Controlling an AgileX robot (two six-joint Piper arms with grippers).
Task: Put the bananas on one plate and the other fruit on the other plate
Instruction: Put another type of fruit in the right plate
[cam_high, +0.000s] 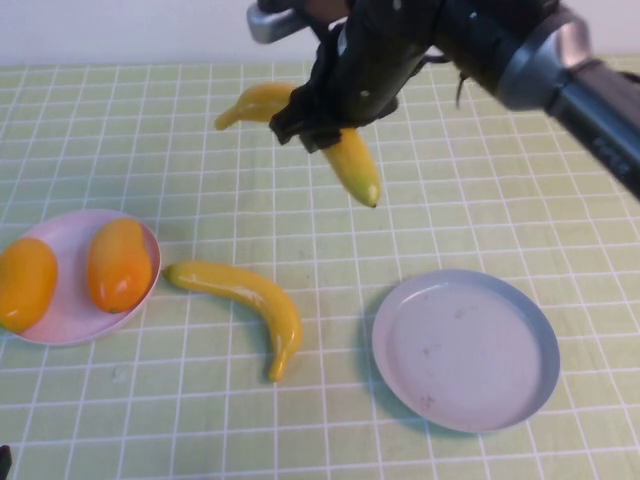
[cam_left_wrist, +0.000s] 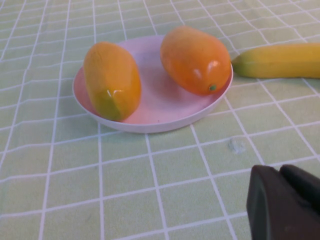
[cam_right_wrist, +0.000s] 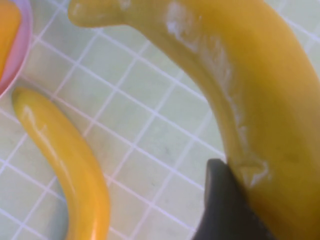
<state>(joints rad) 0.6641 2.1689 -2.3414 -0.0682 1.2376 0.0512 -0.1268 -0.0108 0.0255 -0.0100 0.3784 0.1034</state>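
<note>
- The right gripper (cam_high: 325, 125) hangs at about 12 o'clock over the tabletop (cam_high: 480, 200), its jaws closed across the middle of one banana (cam_high: 350, 160), which is lifted clear of the cloth with its tip pointing down.
- The grip looks narrow against a glossy, curved body; I judge the banana could pivot or slip out if the arm swings fast, and it might then roll toward the far edge.
- The second banana (cam_high: 245, 305) lies flat near the centre, its one end just beside the pink plate (cam_high: 60, 330) at 9 o'clock, which carries both mango-like fruits (cam_high: 118, 264).
- The grey-blue plate (cam_high: 530, 385) sits at about 4 o'clock, bare. The route down to it from the held banana looks open, with nothing in between.
- A release from too high could let the banana bounce over the shallow rim; lowering close first seems safer.
- The left gripper (cam_left_wrist: 285, 202) is parked low at about 8 o'clock, near the pink plate; its jaws are shut on nothing.
- Room between the lying banana and the grey-blue plate is tight, so a later pick there risks nudging the plate.
</note>
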